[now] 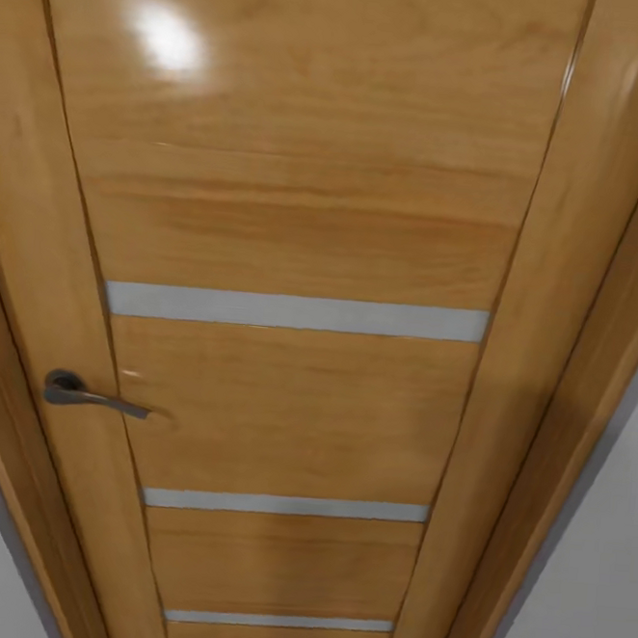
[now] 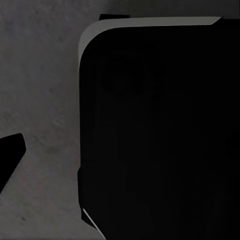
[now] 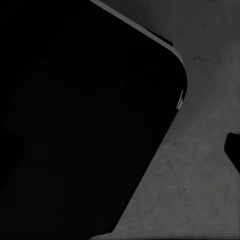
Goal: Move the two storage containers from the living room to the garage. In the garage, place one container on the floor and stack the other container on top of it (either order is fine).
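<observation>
one closed wooden door (image 1: 298, 230) with grey lever handle (image 1: 90, 396).

Robot body seen from the wrist cameras

In the left wrist view a large black rounded-corner body panel (image 2: 160, 135) with a pale edge is seen close under the camera, and a black finger tip (image 2: 10, 157) is caught at the frame's edge. In the right wrist view a matching black panel (image 3: 85, 125) is seen, with a small black finger tip (image 3: 234, 150) beside it. Jaw spacing cannot be judged on either gripper.
</observation>
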